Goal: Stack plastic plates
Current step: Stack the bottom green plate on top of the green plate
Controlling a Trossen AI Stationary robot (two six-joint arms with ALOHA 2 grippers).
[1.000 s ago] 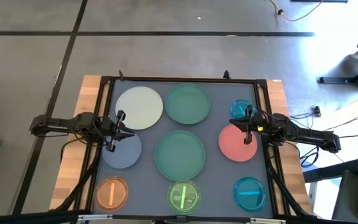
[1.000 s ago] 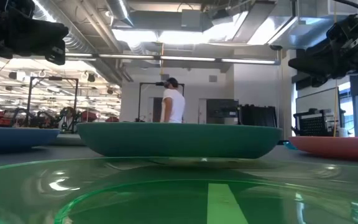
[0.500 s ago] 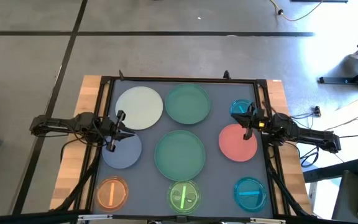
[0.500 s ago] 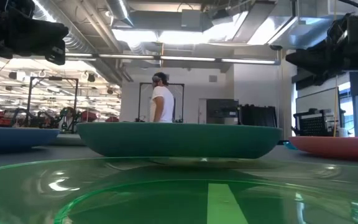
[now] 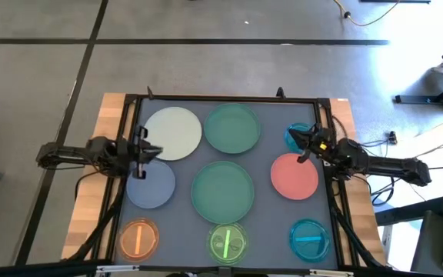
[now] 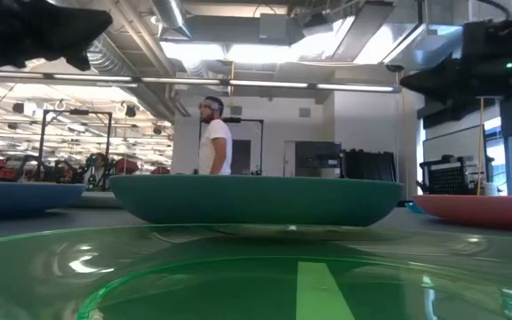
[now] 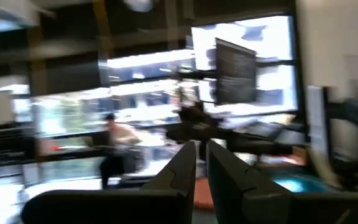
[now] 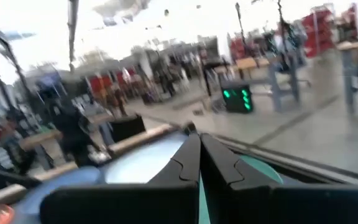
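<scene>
Nine plates lie flat on the dark mat. The larger ones are cream-white (image 5: 172,133), green (image 5: 232,128), a second green (image 5: 223,190), blue-grey (image 5: 151,185) and salmon-pink (image 5: 294,177). The small translucent ones are cyan (image 5: 298,135), orange (image 5: 138,238), bright green (image 5: 228,242) and a second cyan (image 5: 309,238). My left gripper (image 5: 154,151) (image 7: 201,162) hangs shut and level above the gap between the cream-white and blue-grey plates. My right gripper (image 5: 298,142) (image 8: 199,152) is shut and level, high over the near edge of the far cyan plate.
A black frame (image 5: 221,98) borders the mat, with wooden table edges (image 5: 91,192) on both sides. In the low view the near green plate (image 6: 256,200) fills the middle. A person (image 6: 210,142) walks in the room behind.
Both arms have risen. My left gripper has moved a little toward the table's far edge and turned. My right gripper has moved toward the far edge, from over the salmon-pink plate to the cyan one. The person behind has walked leftward.
</scene>
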